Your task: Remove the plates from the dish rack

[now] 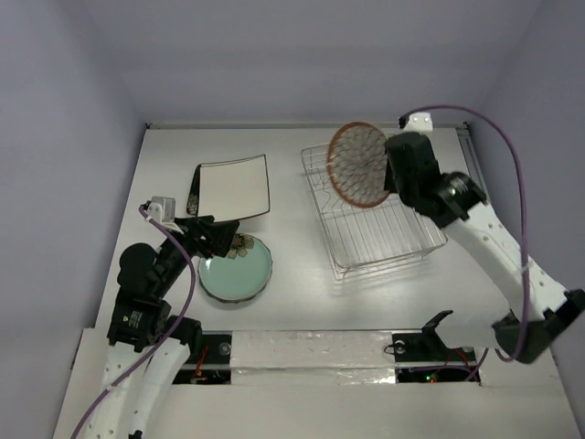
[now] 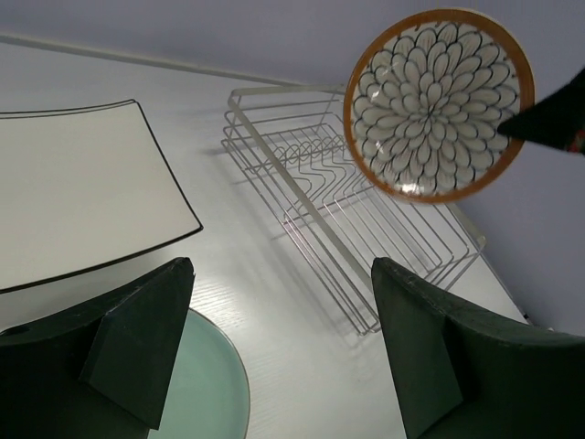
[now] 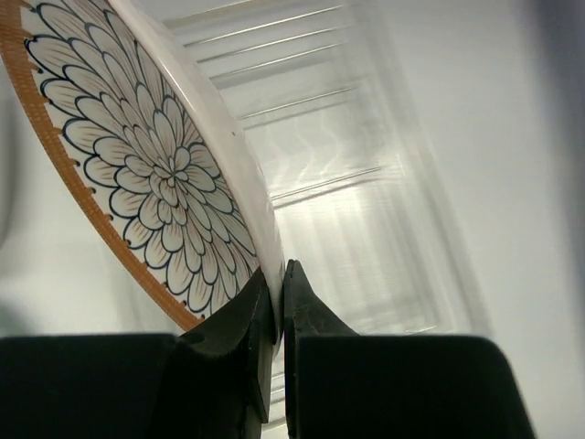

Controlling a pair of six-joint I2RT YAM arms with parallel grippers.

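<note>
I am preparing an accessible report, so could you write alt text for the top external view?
The right gripper holds the round petal-patterned plate by its rim above the wire dish rack, which holds no other plate. To the left, a white square plate and a teal round plate lie on the table, with the left gripper at the teal plate's far edge.

No readable text or labels, seemingly, anywhere

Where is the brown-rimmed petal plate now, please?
The brown-rimmed petal plate is on the right in the top view, held above the dish rack, its rim pinched by the right gripper.
</note>
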